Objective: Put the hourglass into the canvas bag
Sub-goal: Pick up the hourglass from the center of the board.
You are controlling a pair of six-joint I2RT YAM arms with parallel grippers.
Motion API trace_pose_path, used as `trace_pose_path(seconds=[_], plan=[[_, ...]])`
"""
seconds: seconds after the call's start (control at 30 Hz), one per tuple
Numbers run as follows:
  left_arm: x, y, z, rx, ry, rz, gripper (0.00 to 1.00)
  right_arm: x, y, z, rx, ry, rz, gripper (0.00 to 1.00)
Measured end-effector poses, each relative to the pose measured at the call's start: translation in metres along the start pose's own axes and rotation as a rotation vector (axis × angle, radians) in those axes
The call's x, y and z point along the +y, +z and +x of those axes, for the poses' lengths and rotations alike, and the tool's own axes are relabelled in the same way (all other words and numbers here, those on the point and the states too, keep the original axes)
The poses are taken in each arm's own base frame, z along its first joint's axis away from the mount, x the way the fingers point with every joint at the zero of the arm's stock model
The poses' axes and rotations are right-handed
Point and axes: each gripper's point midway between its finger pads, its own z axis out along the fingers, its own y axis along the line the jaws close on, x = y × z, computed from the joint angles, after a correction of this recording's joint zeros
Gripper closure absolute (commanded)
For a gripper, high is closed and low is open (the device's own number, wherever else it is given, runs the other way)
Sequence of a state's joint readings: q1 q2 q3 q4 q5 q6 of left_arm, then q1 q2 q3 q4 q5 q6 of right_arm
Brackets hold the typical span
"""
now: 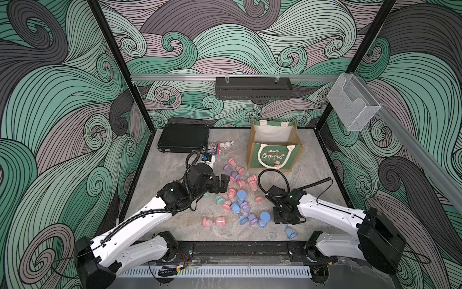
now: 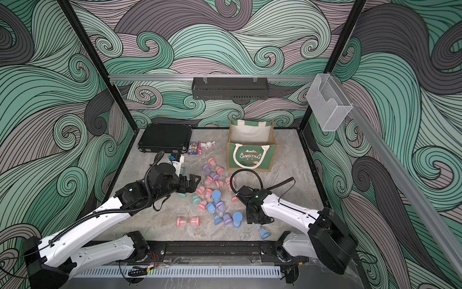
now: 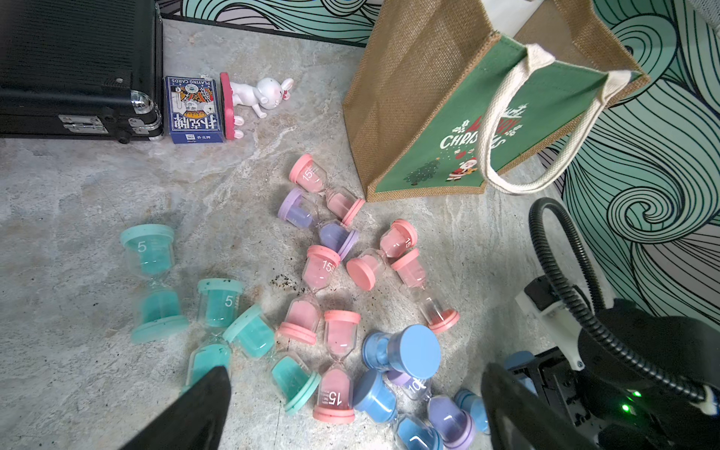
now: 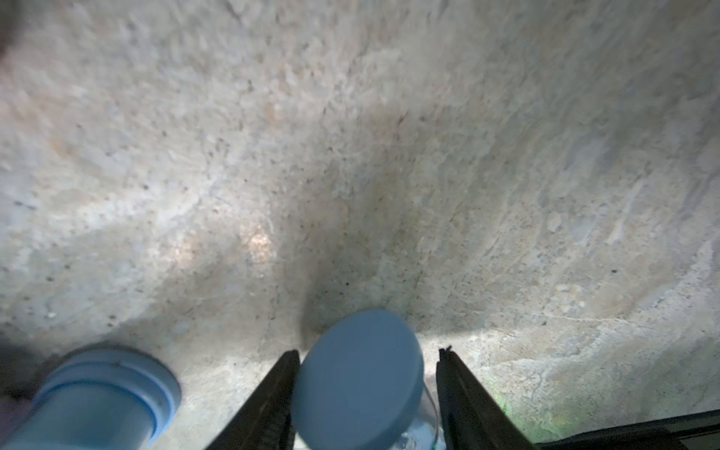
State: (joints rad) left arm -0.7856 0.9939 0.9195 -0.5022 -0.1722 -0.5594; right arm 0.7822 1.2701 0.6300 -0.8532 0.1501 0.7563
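We find the table point(image 1: 165, 170) carrying the canvas bag point(image 1: 273, 156) upright, right of centre in both top views. The left gripper point(image 3: 356, 374) has its fingers wide apart and holds nothing. The right gripper point(image 4: 368, 352) has its fingers around a blue hourglass point(image 4: 358, 382) at the lower right of the top views, well apart from the bag. One finger touches its cap, but we cannot tell whether it is gripped.

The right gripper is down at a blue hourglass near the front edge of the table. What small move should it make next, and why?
Probably finish closing the right gripper before any lift. In the right wrist view the blue hourglass sits between the jaws, but a strip of table shows between its cap and one finger, so the grip looks incomplete.
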Motion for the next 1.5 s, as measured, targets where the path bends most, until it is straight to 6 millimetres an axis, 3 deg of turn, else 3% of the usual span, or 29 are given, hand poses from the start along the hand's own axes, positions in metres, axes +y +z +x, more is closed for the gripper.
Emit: trace_pose_path(seconds=[0.2,0.6,0.8,1.0,1.17,1.3,1.5], plan=[[0.001,0.001,0.001,0.004,0.001,-0.006,0.01,-0.001,-0.001,-0.008,-0.02,-0.01,0.026,0.37],[0.004,0.001,0.003,0.013,0.001,-0.017,0.02,0.004,-0.001,0.005,0.049,-0.055,-0.003,0.36],[0.004,0.001,0.003,0.014,0.001,-0.018,0.01,0.005,0.008,0.01,0.095,-0.068,0.026,0.41],[0.005,0.001,0.003,0.015,0.002,-0.019,0.01,0.006,0.008,0.007,0.082,-0.081,0.032,0.56],[0.005,0.001,0.003,0.015,0.001,-0.019,0.01,0.008,0.005,0.0,0.053,-0.086,0.029,0.63],[0.005,0.001,0.003,0.015,0.002,-0.018,0.02,0.009,-0.006,-0.011,-0.007,-0.079,0.003,0.67],[0.002,0.001,0.004,0.02,0.012,-0.006,0.01,0.012,-0.038,-0.037,-0.132,-0.049,-0.069,0.71]])
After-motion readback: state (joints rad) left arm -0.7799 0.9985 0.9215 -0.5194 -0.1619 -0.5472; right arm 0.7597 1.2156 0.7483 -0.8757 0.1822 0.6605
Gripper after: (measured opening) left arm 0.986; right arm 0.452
